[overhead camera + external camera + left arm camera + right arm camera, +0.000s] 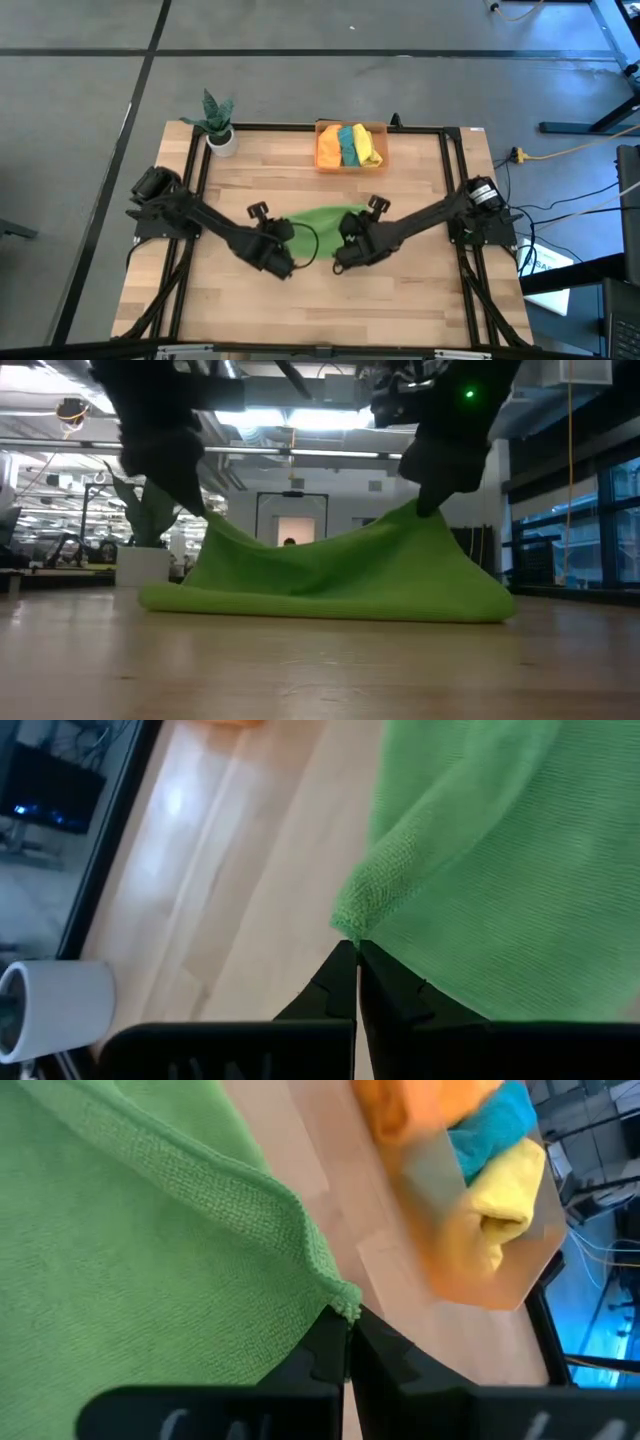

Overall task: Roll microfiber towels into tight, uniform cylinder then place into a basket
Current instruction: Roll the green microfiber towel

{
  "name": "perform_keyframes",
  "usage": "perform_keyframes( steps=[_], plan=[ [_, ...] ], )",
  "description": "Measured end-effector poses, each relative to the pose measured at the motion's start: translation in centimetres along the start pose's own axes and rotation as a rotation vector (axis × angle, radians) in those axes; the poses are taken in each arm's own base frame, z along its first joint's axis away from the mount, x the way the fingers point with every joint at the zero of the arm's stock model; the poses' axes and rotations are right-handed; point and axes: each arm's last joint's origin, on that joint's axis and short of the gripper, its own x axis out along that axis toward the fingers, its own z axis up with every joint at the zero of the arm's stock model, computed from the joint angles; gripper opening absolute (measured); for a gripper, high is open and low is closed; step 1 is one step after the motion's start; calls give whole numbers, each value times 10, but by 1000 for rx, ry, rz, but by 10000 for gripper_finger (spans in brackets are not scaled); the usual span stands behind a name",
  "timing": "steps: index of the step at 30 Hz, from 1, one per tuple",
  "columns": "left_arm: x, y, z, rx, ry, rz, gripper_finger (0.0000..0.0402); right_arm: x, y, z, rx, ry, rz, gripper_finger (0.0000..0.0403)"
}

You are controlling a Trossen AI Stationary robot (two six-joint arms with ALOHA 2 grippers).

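Observation:
A light green microfiber towel [322, 220] lies mid-table, raised at two corners and sagging between them [320, 560], with its lower part resting on the wood. My left gripper [355, 948] is shut on its left raised corner, and my right gripper [347, 1320] is shut on the right one. In the low view the left gripper [205, 510] and the right gripper [430, 508] stand above the cloth. The orange basket [322, 160] at the far middle holds rolled orange, teal and yellow towels [350, 145]. My left gripper pinches a corner of the green towel [352, 925] between its two fingertips, slanting down from the table's left. The cloth hangs from that corner down to the table. My right gripper pinches another hemmed corner [343, 1302] at its fingertips, slanting down from the table's right. The towel droops slack between the two holds, its lower part [330, 605] on the table.
A white pot with a green plant [219, 128] stands at the far left corner. A black frame [445, 190] runs around the tabletop. Bare wood [320, 310] lies between the towel and the near edge.

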Motion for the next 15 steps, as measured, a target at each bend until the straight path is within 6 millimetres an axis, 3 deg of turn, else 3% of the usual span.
perform_keyframes(
  steps=[15],
  plan=[
    [24,20,18,-5,61,46,16,9,-2,7,50,66,86,15]
  ],
)
